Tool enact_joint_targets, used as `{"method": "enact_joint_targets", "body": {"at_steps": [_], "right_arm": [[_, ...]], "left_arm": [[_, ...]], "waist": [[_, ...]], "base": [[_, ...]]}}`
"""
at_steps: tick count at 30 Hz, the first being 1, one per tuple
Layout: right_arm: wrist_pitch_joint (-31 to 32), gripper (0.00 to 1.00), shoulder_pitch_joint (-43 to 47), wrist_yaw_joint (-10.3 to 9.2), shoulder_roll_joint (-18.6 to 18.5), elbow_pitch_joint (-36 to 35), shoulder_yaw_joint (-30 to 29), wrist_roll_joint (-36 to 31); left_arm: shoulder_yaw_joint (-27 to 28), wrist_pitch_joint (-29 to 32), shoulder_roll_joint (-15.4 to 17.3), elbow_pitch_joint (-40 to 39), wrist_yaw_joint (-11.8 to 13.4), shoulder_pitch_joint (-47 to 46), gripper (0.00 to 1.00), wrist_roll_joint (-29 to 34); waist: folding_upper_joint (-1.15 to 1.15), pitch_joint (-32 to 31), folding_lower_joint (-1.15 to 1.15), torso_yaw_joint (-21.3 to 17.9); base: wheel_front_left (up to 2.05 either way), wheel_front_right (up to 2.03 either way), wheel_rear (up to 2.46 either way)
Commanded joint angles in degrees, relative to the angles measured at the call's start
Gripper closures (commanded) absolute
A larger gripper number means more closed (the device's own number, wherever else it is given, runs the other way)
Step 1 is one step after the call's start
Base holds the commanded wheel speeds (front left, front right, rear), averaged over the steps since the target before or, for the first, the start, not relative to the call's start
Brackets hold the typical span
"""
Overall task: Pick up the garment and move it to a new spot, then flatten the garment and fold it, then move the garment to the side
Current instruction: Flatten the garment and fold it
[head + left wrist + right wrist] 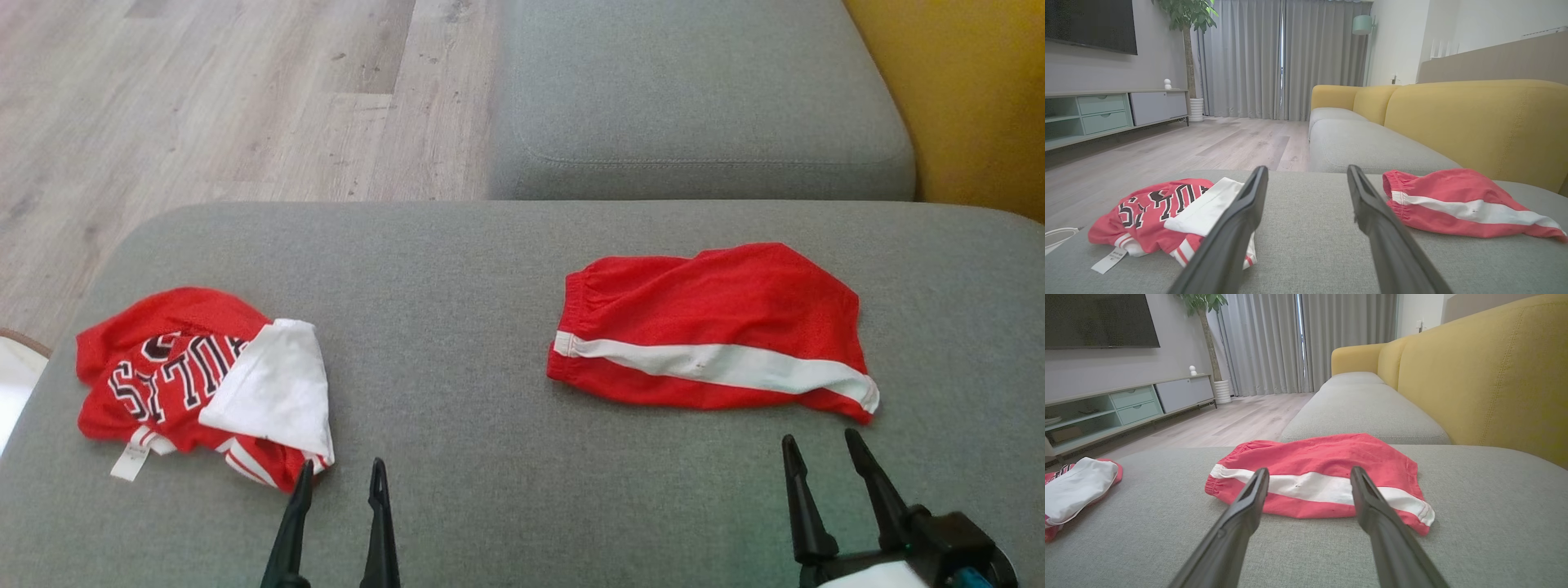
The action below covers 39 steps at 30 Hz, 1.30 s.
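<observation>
Garments lie well apart on the grey seat cushion [457,310] before us. At our left is a crumpled red jersey [175,371] with black-and-white lettering and a white panel. At our right are red shorts [710,322] with a white stripe, lying fairly flat. Our left gripper [341,472] has its fingers spread, one tip at the jersey's near striped edge; we cannot tell whether it touches. Our right gripper [820,445] also has its fingers spread, just short of the shorts' near hem, holding nothing.
</observation>
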Motion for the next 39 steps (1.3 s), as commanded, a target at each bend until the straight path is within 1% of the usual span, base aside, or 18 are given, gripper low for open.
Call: {"method": "enact_joint_targets", "body": {"at_steps": [1, 21, 24, 27, 30, 32, 35, 37, 39], "right_arm": [[-0.4, 0.00, -2.1, -0.04, -0.3, -2.1, 0.9, -0.2], [-0.4, 0.00, -2.2, -0.04, -0.3, -1.9, 1.3, -0.3], [-0.4, 0.00, -2.4, -0.04, -0.3, -2.0, 1.2, -0.5], [-0.4, 0.00, -2.6, -0.04, -0.3, -2.1, 1.6, -0.9], [-0.4, 0.00, -3.0, -0.04, -0.3, -2.2, 2.2, -1.7], [-0.4, 0.00, -3.5, -0.04, -0.3, -2.3, 2.7, -2.4], [-0.4, 0.00, -4.4, -0.04, -0.3, -2.3, 3.7, -3.3], [-0.4, 0.00, -4.9, -0.04, -0.3, -2.3, 4.1, -3.6], [-0.4, 0.00, -5.6, -0.04, -0.3, -2.3, 4.3, -3.9]], "left_arm": [[1.7, -0.5, -0.4, -1.4, 0.1, -2.5, 0.00, 0.3], [1.3, -0.5, -0.4, -0.2, -0.3, -3.4, 0.00, 0.7], [1.0, -0.5, -0.4, 0.3, -0.4, -4.2, 0.00, 0.1], [0.1, -0.5, -0.4, 2.7, -0.7, -6.1, 0.00, -1.7], [-2.0, -0.5, -0.4, 6.2, -2.9, -10.0, 0.00, -4.2], [-4.0, -0.5, -0.4, 9.8, -5.2, -13.4, 0.00, -6.5], [-6.6, -0.5, -0.4, 15.2, -8.0, -19.7, 0.00, -9.7], [-7.8, -0.5, -0.4, 18.2, -9.3, -24.1, 0.00, -11.3], [-9.0, -0.5, -0.4, 21.9, -10.0, -28.4, 0.00, -12.3]], "waist": [[0.00, 0.1, 0.00, 0.0], [0.00, 0.7, 0.00, -0.1], [0.00, 1.4, 0.00, -0.5], [0.00, 2.5, 0.00, -1.2], [0.00, 4.0, 0.00, -2.1], [0.00, 5.3, 0.00, -2.9], [0.00, 7.2, 0.00, -4.6], [0.00, 8.6, 0.00, -5.8], [0.00, 10.2, 0.00, -6.9]], "base": [[0.00, 0.00, 0.00], [0.00, 0.00, 0.00], [0.00, 0.00, 0.00], [0.00, 0.00, 0.00], [0.00, 0.00, 0.00], [0.00, 0.00, 0.00], [0.00, 0.00, 0.00], [0.00, 0.00, 0.00], [0.00, 0.00, 0.00]]}}
